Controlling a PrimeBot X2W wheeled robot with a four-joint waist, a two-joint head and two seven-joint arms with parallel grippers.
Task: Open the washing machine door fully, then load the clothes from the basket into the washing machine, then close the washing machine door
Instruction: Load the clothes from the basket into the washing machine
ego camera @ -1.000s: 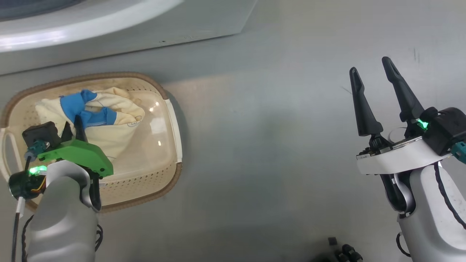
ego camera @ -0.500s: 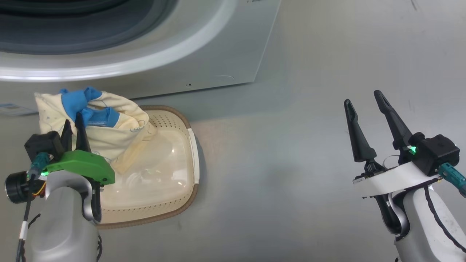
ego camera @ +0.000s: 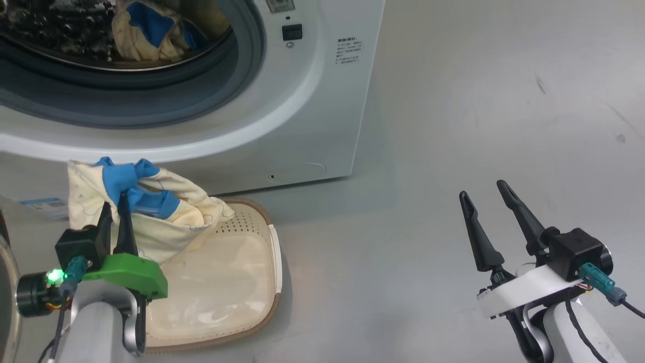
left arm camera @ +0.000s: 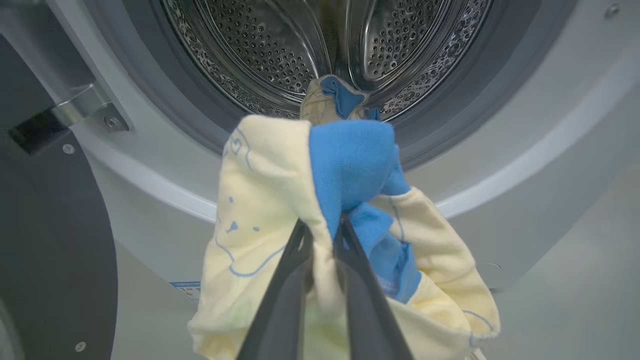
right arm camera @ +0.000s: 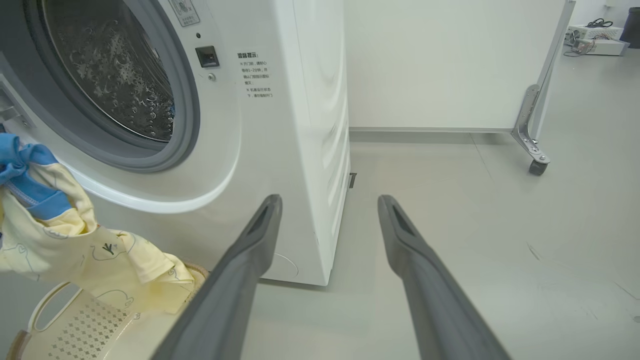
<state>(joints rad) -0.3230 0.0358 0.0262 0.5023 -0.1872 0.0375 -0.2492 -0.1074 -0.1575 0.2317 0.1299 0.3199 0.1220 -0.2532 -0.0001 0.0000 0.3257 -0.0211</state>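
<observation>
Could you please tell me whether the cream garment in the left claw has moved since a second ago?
Yes. Against the basket, the garment has risen out of its bowl towards the washing machine, pinched in the left claw.

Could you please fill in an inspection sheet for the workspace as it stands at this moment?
Surface: plain grey floor with a few dark marks.
Job's things: washing machine with its door swung open. One garment in the drum. A second garment is lifted and hangs over the basket.
Clutter: nothing seen.
Grippers: left gripper shut on the second garment. Right gripper open and empty, off to the side over bare floor.
Cables: black cable at the left wrist, teal-plugged cable at the right wrist.
Surroundings: white wheeled partition beyond the machine.
</observation>
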